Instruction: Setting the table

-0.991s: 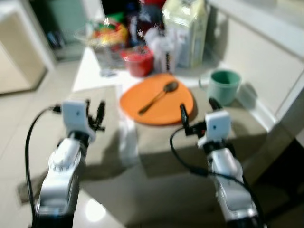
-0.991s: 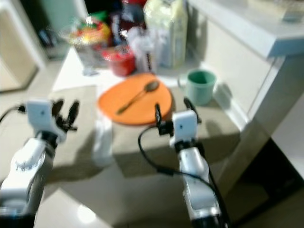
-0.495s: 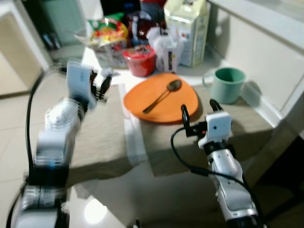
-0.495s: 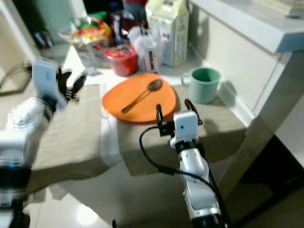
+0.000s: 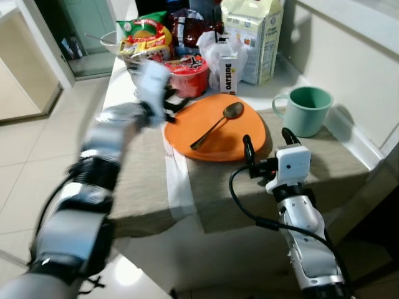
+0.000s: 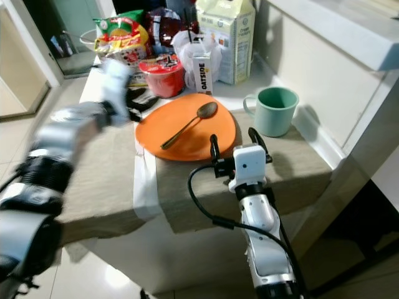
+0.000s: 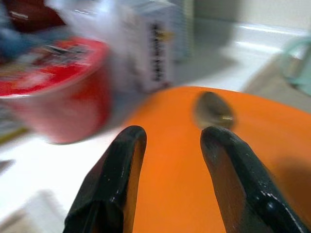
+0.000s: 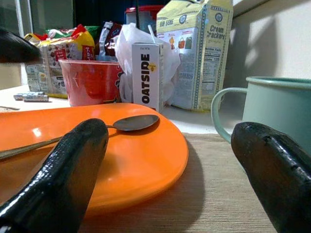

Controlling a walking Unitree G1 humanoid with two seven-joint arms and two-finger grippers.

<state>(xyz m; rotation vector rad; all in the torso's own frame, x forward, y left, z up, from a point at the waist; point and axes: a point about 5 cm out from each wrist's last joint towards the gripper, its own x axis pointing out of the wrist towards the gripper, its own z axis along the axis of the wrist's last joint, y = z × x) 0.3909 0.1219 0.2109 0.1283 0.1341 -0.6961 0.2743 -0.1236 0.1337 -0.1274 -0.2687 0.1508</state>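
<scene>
"OATSIDE" on small carton (image 8: 147, 75)

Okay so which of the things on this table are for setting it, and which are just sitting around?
For the job:
- orange plate
- spoon lying on the plate
- green mug
- left gripper, at the plate's edge
- right gripper

Lying about:
- red noodle cup
- Oatside carton
- cracker box
- snack bags

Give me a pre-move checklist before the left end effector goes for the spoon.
1. Left end effector open: ok.
2. Spoon lying free on the orange plate: ok.
3. Left end effector aimed toward the spoon's bowl: ok.
4. Right end effector off the plate, at its near rim: ok.
5. Red cup close beside the left arm's path: not ok.
6. Green mug apart from the plate: ok.
</scene>
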